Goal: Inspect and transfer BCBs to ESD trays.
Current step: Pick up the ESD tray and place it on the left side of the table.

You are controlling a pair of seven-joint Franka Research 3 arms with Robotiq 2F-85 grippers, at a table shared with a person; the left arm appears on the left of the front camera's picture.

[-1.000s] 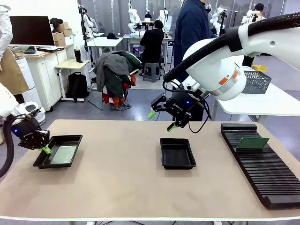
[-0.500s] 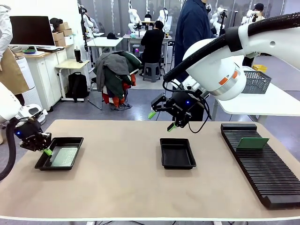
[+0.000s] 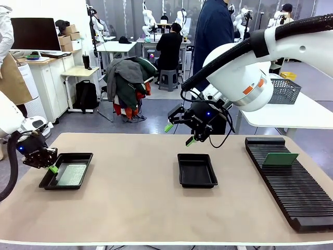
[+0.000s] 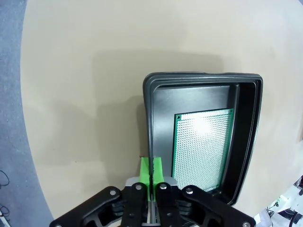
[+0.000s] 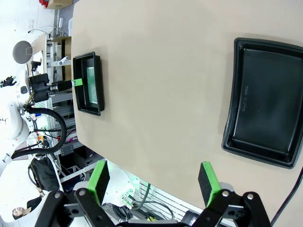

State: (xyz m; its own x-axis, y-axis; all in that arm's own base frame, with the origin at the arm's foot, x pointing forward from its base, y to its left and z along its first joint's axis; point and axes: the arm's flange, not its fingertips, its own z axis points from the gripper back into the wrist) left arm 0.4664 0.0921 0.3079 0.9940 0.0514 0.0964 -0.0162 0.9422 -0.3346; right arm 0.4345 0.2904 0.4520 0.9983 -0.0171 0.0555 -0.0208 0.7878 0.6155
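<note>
One BCB (image 3: pixel 72 173) (image 4: pixel 201 149) lies flat in the left ESD tray (image 3: pixel 60 187) (image 4: pixel 203 78) at the table's left side. My left gripper (image 3: pixel 52 168) (image 4: pixel 151 170) is shut on that tray's outer rim, its green pads pressed together over the rim. A second ESD tray (image 3: pixel 196 185) (image 5: pixel 265 104) sits empty at mid-table. Above and behind it hangs my right gripper (image 3: pixel 179 134) (image 5: pixel 154 175), open and holding nothing. Another BCB (image 3: pixel 280 159) stands tilted in the rack on the right. The right wrist view shows the left tray (image 5: pixel 87 84) far off.
A long black slotted rack (image 3: pixel 291 198) runs along the table's right side. A grey mesh basket (image 3: pixel 284 91) sits on a white side table beyond. A person in a dark jacket (image 3: pixel 213 31) stands behind the far edge.
The left gripper and the left tray shifted slightly to the right together, then stayed still. The right arm has not moved.
</note>
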